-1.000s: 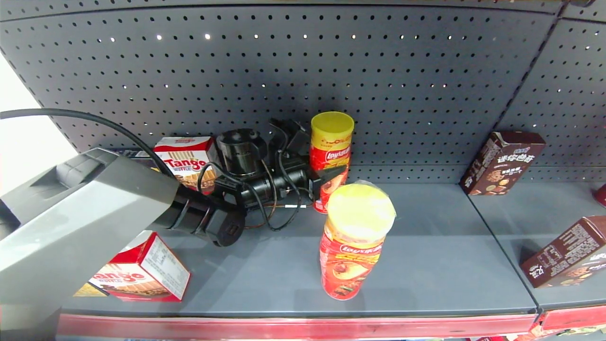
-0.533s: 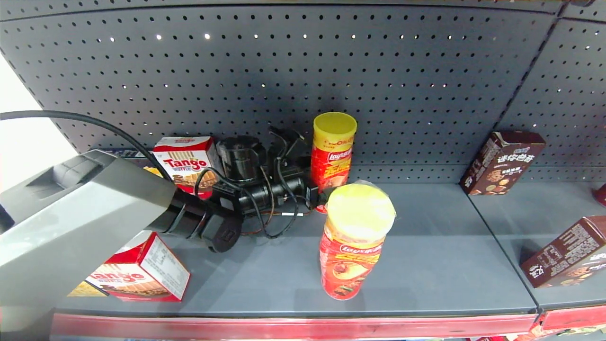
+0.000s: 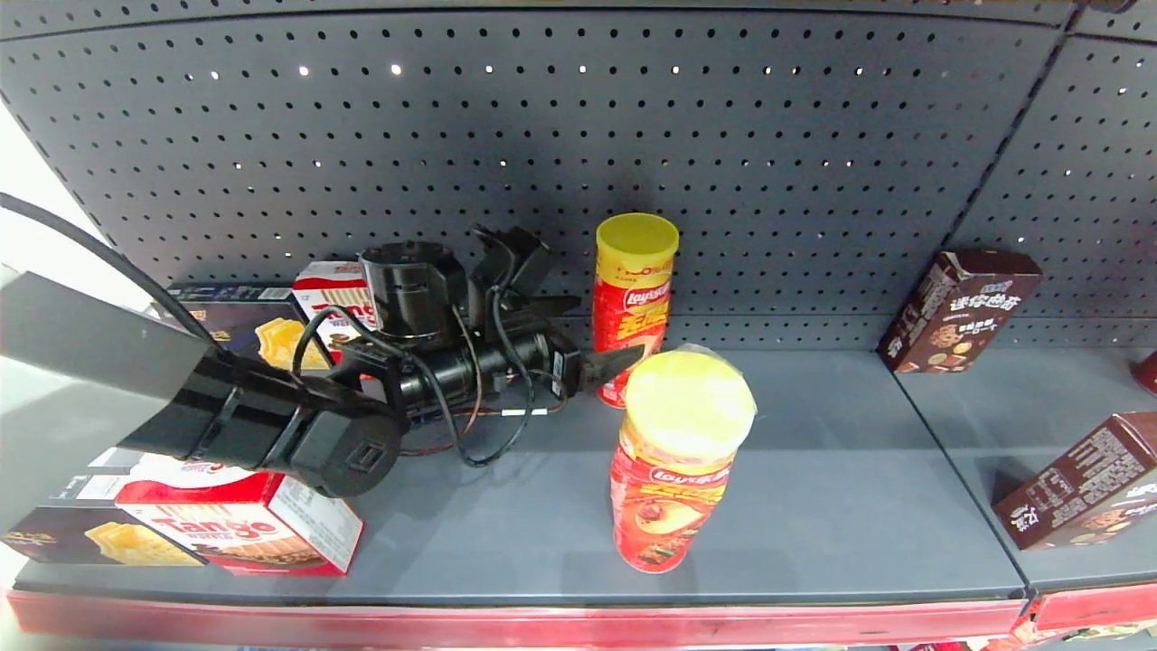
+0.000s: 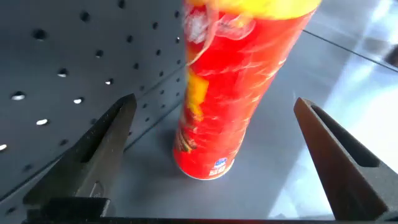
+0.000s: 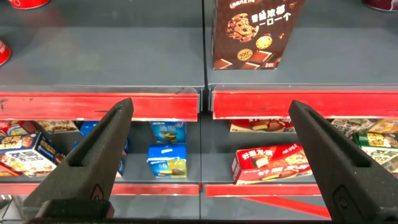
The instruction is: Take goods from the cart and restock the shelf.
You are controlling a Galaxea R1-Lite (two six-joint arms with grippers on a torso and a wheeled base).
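Two red chip cans with yellow lids stand on the grey shelf (image 3: 859, 470). The rear can (image 3: 633, 307) is by the pegboard and the front can (image 3: 678, 461) is nearer the edge. My left gripper (image 3: 597, 333) is open just left of the rear can, one fingertip low by its base. In the left wrist view the rear can (image 4: 230, 93) stands upright ahead of my left gripper (image 4: 214, 149), between the spread fingers (image 4: 93, 162) and untouched by either. My right gripper (image 5: 208, 149) hangs open and holds nothing, in front of lower shelves.
Red-and-white wafer boxes (image 3: 334, 294) (image 3: 244, 533) and dark boxes (image 3: 235, 321) (image 3: 99, 533) lie at the shelf's left. Brown cookie boxes (image 3: 958, 312) (image 3: 1085, 493) stand at the right. In the right wrist view, a cookie box (image 5: 255, 31) stands above shelves of packs (image 5: 168, 158).
My left gripper has opened and drawn back to the left off the rear can, which stays upright by the pegboard. The arm has swung lower and left, uncovering boxes.
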